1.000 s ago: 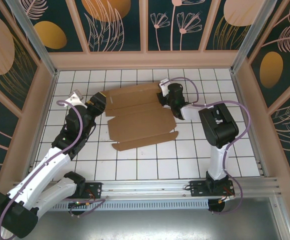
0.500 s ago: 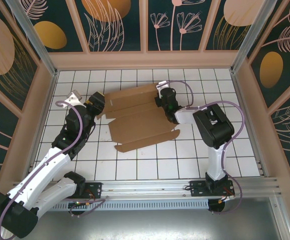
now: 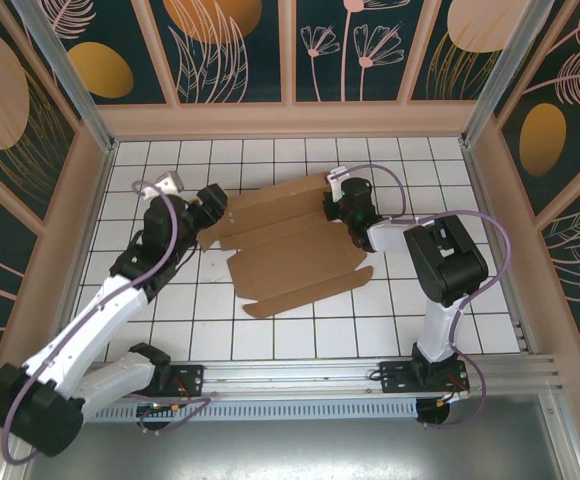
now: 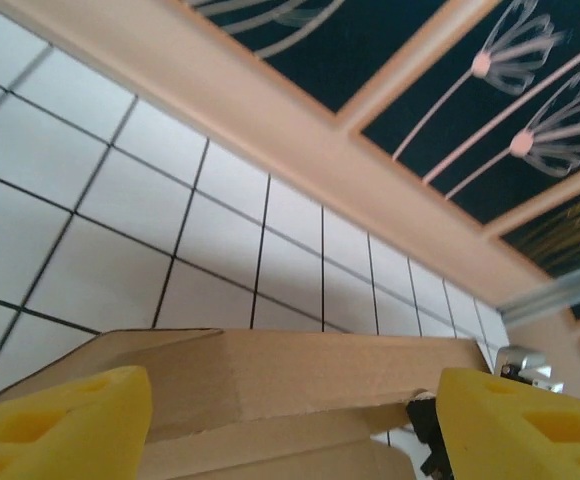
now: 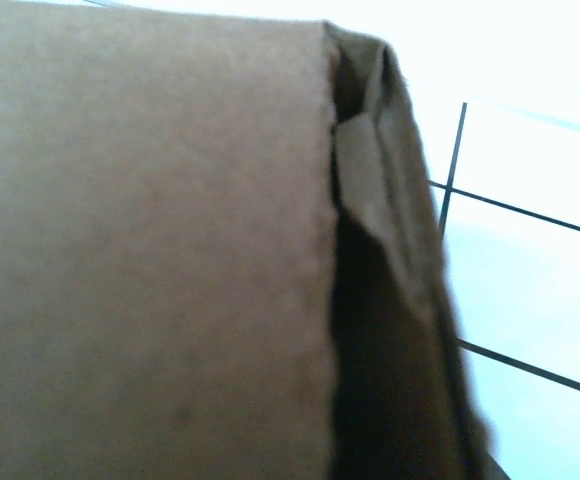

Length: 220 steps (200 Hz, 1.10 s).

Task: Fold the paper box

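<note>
The paper box (image 3: pixel 290 250) is a flat brown sheet of cardboard with flaps and cut edges. It is plain, with nothing printed on it. It lies spread out near the middle of the white table (image 3: pixel 450 300), which has black lines. Seen up close, one edge is bent into a fold. The right gripper (image 3: pixel 340 203) is pinched shut on the far right corner of the sheet. The left gripper (image 3: pixel 213 207) is at the left edge. Its yellow fingers (image 4: pixel 60 420) are wide apart, with cardboard between them.

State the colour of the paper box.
The paper box is plain brown cardboard with no print; the top external view shows it best.
</note>
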Motion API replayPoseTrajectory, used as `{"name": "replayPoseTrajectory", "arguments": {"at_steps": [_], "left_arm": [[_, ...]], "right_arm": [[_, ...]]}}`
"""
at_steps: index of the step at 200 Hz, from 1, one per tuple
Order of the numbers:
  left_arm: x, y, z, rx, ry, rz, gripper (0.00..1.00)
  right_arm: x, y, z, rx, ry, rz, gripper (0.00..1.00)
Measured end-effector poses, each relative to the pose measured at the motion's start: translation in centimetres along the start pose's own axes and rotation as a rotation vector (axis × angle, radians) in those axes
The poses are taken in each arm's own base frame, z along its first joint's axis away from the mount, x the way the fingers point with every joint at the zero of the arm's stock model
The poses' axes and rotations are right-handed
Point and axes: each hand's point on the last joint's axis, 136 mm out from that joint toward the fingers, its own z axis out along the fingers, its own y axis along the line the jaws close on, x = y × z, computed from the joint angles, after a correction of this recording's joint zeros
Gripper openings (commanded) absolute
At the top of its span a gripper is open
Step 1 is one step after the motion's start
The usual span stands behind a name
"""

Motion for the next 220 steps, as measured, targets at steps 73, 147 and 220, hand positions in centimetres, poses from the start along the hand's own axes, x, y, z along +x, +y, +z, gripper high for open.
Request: {"name": "replayPoseTrajectory", "arguments": {"at_steps": [73,147,220], "left_arm": [[4.5,1.3,2.6,0.064,0.298,-0.107,0.80],[4.7,1.0,1.5,0.080,0.311,-0.138,0.76],[6.9,3.1,2.7,0.028,0.352,-0.183,0.75]], "right_arm": [[0.4,0.3,-0.7,-0.021,0.001,0.000,0.05],[0.6,0.1,-1.0,-0.003,-0.027,0.002,0.05],[0.6,0.3,-1.2,0.008,-0.047,0.000,0.05]]}}
